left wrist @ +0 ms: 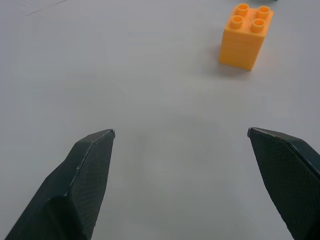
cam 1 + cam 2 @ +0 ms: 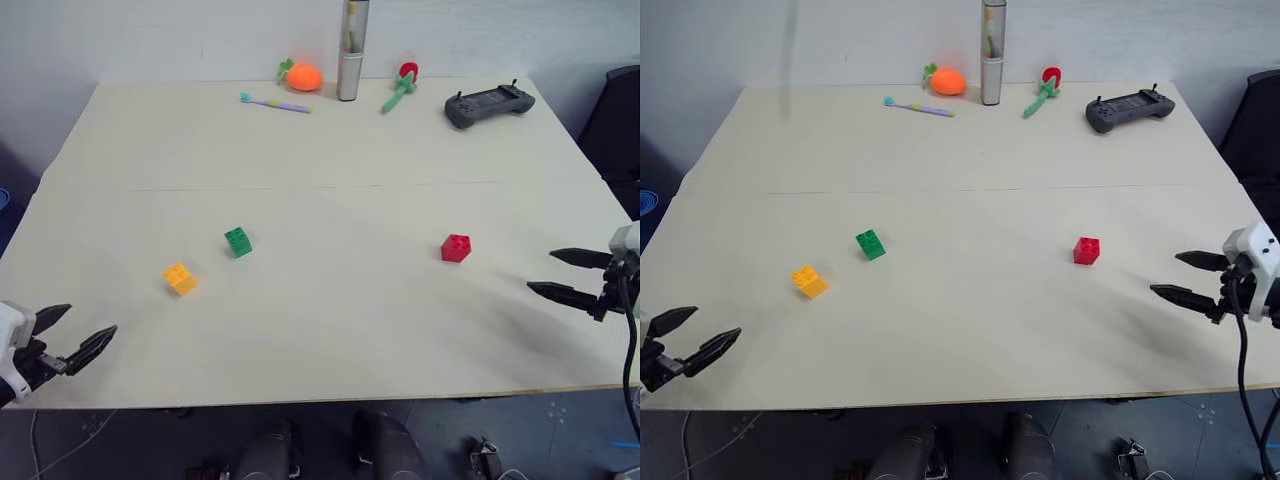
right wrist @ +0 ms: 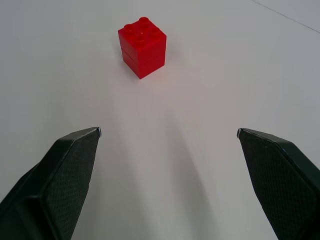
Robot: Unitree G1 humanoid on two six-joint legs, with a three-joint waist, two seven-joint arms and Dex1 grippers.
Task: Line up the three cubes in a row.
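So, three small studded plastic bricks sit scattered on the pale wooden table (image 2: 330, 330), nowhere near a row. Over on the left side is the yellow-orange brick (image 2: 180, 278), studs up, and the green brick (image 2: 238, 241) is near it, a little farther back and toward the middle. Well apart from both, out on the right half, stands the red brick (image 2: 456, 248), roughly level with the green one.

Down at the near left corner hangs the left gripper (image 2: 78, 333), its two black fingers spread wide, nothing between them. From its wrist camera the yellow-orange brick (image 1: 247, 34) stands ahead of the fingertips, off toward one finger's side, clear of both.

On the right edge, the right gripper (image 2: 558, 273) points in across the table, fingers likewise wide apart and empty. Its wrist camera looks along the bare tabletop to the red brick (image 3: 142, 46), ahead and apart from the fingertips.

Along the far edge: an orange round toy with green leaves (image 2: 302, 76), a toothbrush with a purple handle and teal head (image 2: 274, 102), an upright silver cylinder (image 2: 352, 50), a red toy flower on a green stem (image 2: 401, 86), and a dark grey handheld controller (image 2: 488, 104).
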